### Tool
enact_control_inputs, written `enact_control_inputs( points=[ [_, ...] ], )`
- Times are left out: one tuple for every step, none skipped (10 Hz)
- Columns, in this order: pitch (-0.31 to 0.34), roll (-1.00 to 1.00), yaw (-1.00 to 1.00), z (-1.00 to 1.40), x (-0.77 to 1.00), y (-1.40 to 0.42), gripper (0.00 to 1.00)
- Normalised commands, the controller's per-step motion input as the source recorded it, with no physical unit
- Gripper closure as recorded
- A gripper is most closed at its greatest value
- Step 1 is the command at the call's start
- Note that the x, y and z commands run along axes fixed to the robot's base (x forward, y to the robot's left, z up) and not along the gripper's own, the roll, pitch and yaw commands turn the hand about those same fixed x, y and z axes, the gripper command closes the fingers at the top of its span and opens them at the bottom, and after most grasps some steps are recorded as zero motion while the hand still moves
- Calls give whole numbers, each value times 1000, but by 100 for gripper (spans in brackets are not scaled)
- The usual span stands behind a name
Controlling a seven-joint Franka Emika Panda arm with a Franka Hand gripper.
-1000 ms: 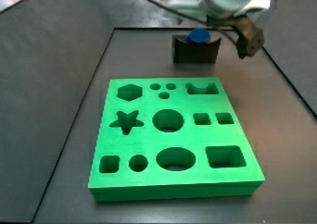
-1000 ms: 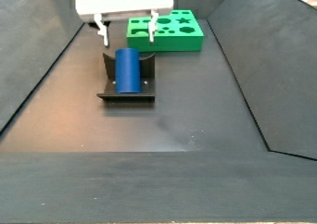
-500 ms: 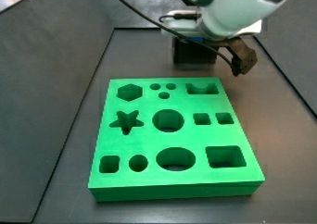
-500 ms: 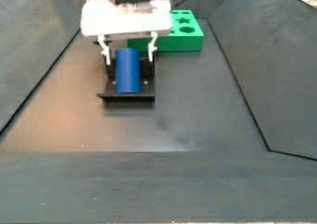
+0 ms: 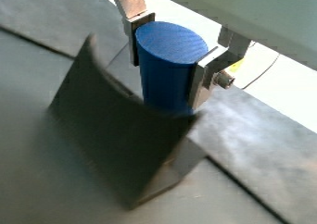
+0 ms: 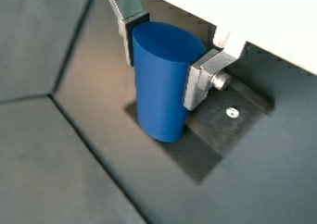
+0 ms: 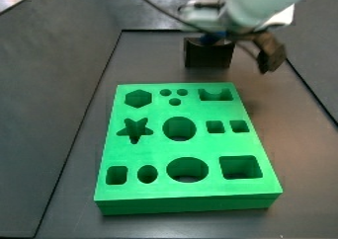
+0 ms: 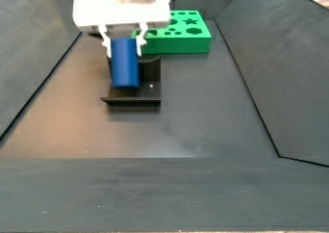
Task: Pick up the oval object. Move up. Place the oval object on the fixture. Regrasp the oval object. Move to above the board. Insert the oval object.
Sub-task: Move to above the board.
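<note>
Regrasp at the fixture [image 8: 131,90]
Gripper [image 6: 161,52] closed on upright oval object [image 6: 162,80], long axis vertical; board [image 8: 176,31] lies beyond.

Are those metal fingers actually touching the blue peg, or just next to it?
Touching. In both wrist views the gripper sits over the fixture, and its fingers press flat against opposite sides of the blue peg, with no gap showing.

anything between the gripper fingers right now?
Yes. In both wrist views the oval object stands between the fingers of the gripper, over the fixture. The pads actually touch it.
</note>
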Motion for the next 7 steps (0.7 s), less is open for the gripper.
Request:
enact_control_inputs(
  points=[
    [69,-149,-80,1000,326,-90,100],
    [136,-100,-43,1000,314,-88,100],
    [161,-80,-28,1000,312,-87,100],
    [202,-40,13,1000,303,-87,100],
    [219,-24,54,1000,297,-88,100],
    [222,-20,86,1000,290,-87,100],
    [217,-21,105,1000,280,-88,100]
  ],
)
